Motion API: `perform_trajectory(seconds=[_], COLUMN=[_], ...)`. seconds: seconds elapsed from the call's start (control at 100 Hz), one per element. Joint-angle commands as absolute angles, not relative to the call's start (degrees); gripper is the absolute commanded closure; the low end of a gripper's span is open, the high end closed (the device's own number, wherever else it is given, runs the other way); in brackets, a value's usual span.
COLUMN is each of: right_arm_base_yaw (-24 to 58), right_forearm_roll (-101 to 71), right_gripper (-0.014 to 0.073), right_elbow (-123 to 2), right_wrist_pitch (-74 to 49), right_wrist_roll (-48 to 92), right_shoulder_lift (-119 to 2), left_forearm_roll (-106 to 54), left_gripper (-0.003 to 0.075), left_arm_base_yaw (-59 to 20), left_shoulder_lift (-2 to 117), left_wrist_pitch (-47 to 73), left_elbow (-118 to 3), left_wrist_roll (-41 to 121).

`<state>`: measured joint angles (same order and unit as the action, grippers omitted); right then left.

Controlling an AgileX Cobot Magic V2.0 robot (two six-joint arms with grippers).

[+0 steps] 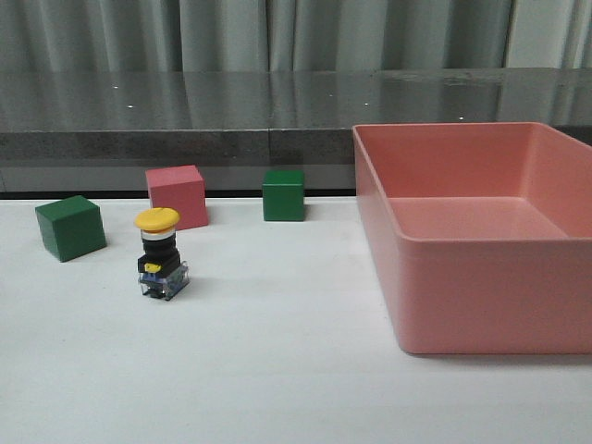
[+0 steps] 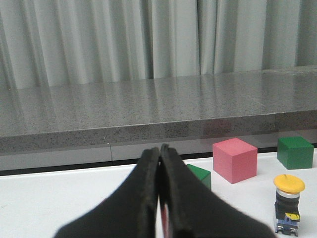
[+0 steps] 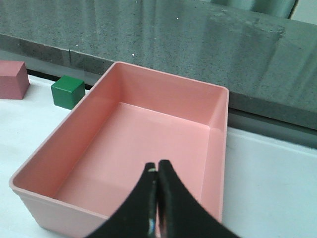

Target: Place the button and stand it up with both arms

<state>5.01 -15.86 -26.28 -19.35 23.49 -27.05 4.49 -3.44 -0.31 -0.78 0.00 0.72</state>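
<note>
The button [image 1: 161, 254] stands upright on the white table at the left, yellow cap on top, black collar, clear-blue base. It also shows in the left wrist view [image 2: 288, 203], off to one side of my left gripper [image 2: 160, 148], which is shut and empty, apart from the button. My right gripper [image 3: 157, 166] is shut and empty, held above the pink bin [image 3: 64, 137]. Neither arm shows in the front view.
A pink cube [image 1: 177, 195] stands just behind the button, a green cube [image 1: 70, 227] to its left and another green cube [image 1: 283, 194] further right. The large empty pink bin [image 1: 388, 268] fills the right side. A grey ledge [image 1: 185, 120] runs along the back.
</note>
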Motion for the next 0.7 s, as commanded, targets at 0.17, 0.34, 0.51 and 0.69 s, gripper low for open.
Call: perform_trajectory(seconds=[0.17,0.34,0.51,0.69], right_arm_base_yaw=[4.8,4.8,4.8,4.9], right_forearm_roll=[-16.0,-12.2,-5.8,-2.6], right_gripper=[0.0655,0.0655,0.0655,0.0655], right_elbow=[-27.1,-23.1,-14.8,-6.4], right_wrist_pitch=[-15.0,-11.2,-4.9,-1.7], right_wrist_roll=[23.7,20.6,8.8,1.6], right_shoulder_lift=[-27.0,-23.1,-14.7,-5.2], left_forearm_roll=[3.9,3.9,3.9,3.9], left_gripper=[0.074,0.074,0.074,0.074], left_arm_base_yaw=[-3.2,-3.2,-3.2,-3.2], left_shoulder_lift=[-2.0,-2.0,-2.0,-2.0], left_wrist_pitch=[-5.6,-5.6,-5.6,-5.6], left_elbow=[2.6,2.6,2.6,2.6], left_wrist_roll=[0.0,0.0,0.0,0.0])
